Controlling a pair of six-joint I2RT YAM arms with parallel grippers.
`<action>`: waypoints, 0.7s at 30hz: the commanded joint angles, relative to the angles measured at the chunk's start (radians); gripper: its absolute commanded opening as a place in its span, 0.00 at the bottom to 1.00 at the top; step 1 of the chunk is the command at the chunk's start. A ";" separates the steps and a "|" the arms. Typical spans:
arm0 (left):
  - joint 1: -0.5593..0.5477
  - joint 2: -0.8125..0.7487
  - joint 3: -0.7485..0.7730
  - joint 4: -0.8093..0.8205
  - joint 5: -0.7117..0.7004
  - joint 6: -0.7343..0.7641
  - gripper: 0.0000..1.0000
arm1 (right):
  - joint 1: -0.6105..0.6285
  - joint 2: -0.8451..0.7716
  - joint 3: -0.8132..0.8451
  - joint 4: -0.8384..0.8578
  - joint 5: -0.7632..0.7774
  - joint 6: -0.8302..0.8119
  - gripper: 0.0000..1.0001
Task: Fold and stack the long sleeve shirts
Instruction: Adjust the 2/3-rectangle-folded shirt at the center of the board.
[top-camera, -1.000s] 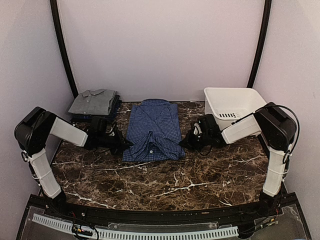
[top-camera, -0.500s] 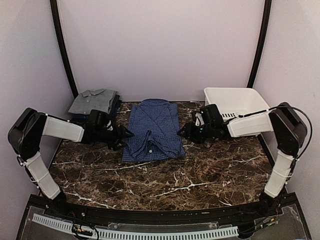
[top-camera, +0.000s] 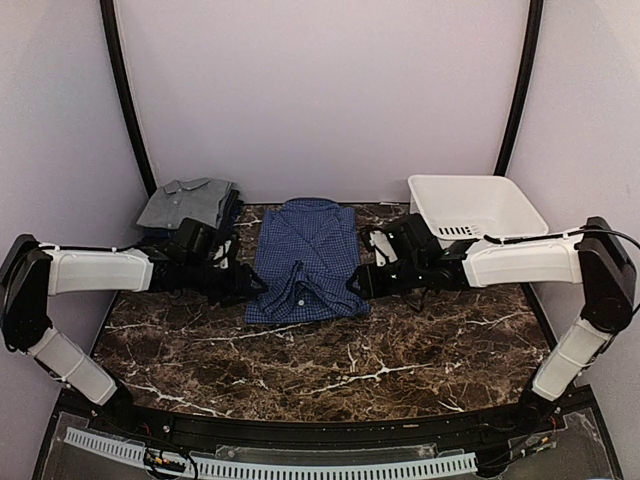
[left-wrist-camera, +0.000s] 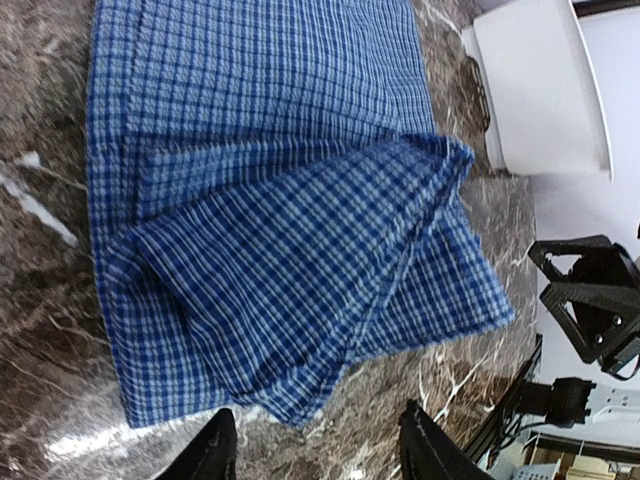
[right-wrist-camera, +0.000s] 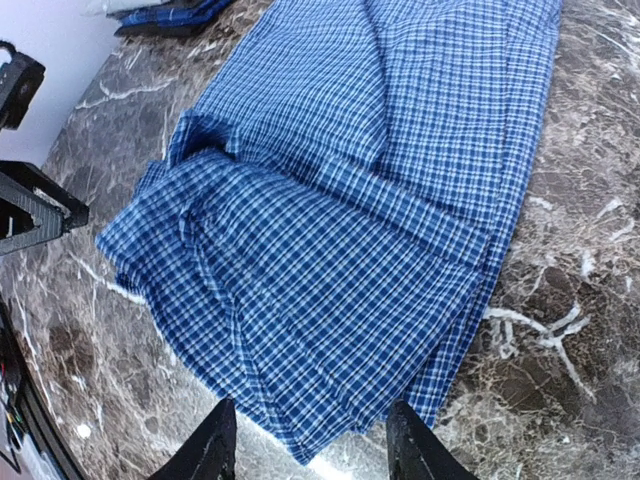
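A blue check long sleeve shirt (top-camera: 305, 262) lies folded on the marble table, collar toward the back wall. A grey long sleeve shirt (top-camera: 187, 203) sits folded on a dark pile at the back left. My left gripper (top-camera: 254, 286) is at the blue shirt's near left corner and my right gripper (top-camera: 353, 284) is at its near right corner. In the left wrist view the gripper (left-wrist-camera: 315, 455) is open, with the shirt's hem (left-wrist-camera: 290, 400) just ahead of it. In the right wrist view the gripper (right-wrist-camera: 310, 455) is open, with the shirt's near corner (right-wrist-camera: 330, 400) between its fingertips.
A white plastic tub (top-camera: 470, 205) stands at the back right, just behind my right forearm. The table (top-camera: 330, 370) is dark brown marble with white veins. White walls close the back and both sides.
Both grippers went from shut to open. Both arms stretched out higher and flatter, with the grippers staying near the shirt's near corners. The blue shirt has not moved.
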 joint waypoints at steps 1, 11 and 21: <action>-0.078 -0.032 -0.035 -0.072 -0.013 0.056 0.49 | 0.054 -0.020 -0.029 -0.037 0.035 -0.097 0.44; -0.137 0.021 -0.006 -0.187 -0.119 0.063 0.40 | 0.146 0.026 -0.021 -0.126 0.127 -0.033 0.45; -0.164 0.113 0.058 -0.151 -0.136 0.066 0.41 | 0.149 0.094 0.024 -0.153 0.238 0.064 0.46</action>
